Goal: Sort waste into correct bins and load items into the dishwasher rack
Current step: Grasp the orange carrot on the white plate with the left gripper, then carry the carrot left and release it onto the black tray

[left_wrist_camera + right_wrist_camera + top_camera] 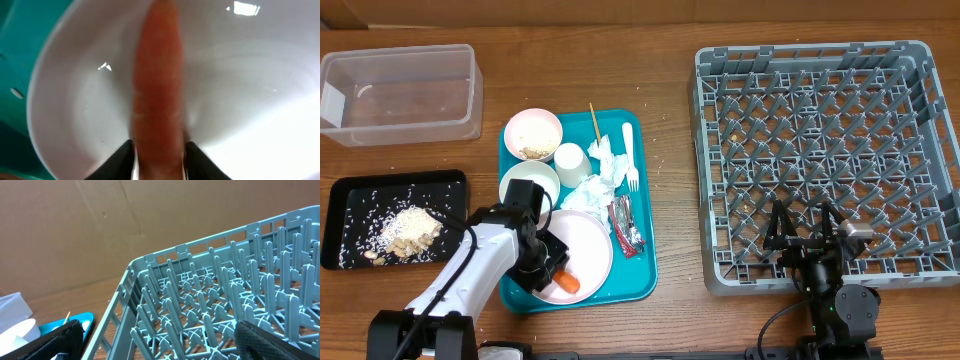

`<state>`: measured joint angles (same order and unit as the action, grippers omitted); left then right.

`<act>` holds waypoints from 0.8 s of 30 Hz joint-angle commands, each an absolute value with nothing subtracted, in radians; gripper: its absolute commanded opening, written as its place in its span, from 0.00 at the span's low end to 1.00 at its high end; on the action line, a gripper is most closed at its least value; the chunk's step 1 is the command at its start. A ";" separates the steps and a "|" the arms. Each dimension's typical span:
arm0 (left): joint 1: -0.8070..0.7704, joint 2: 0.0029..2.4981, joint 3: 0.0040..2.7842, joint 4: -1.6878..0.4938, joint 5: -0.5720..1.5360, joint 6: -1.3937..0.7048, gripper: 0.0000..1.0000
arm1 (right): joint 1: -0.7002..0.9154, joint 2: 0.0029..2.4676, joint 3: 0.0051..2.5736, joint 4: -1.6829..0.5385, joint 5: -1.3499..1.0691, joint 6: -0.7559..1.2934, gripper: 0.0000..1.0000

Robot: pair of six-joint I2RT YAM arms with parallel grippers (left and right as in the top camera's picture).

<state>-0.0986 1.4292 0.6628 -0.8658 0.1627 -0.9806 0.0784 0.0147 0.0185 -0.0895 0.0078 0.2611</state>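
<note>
Carrot (pixel 157 85): lower centre, on plate (pixel 582 250); left gripper (pixel 556 272) clamped around it, likely for binning. Right gripper (pixel 807 238): fingers apart, idle.

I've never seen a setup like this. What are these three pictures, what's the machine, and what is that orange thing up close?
Two robot arms work at a wooden table. One picture looks down from above; the other two come from cameras on each wrist. The left gripper is over the plate on the teal tray, its fingers either side of the carrot piece. The right gripper hangs open above the grey dishwasher rack, holding nothing. Left of the tray are a clear tub and a black tray of food scraps.
</note>
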 commanded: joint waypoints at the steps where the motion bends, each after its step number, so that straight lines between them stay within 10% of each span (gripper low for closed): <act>1: -0.105 1.435 0.661 -0.876 0.135 -0.963 0.25 | 0.072 0.003 0.008 -0.083 0.021 0.258 1.00; 9: -0.105 1.435 0.678 -0.897 0.162 -0.941 0.06 | 0.072 0.003 0.008 -0.083 0.021 0.258 1.00; 24: -0.086 1.435 1.012 -1.126 0.076 -0.886 0.04 | 0.072 0.003 0.008 -0.083 0.021 0.258 1.00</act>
<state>-0.0986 1.4330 0.9340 -1.1011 0.1417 -0.9115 0.0780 0.0147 0.0185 -0.0895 0.0078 0.2611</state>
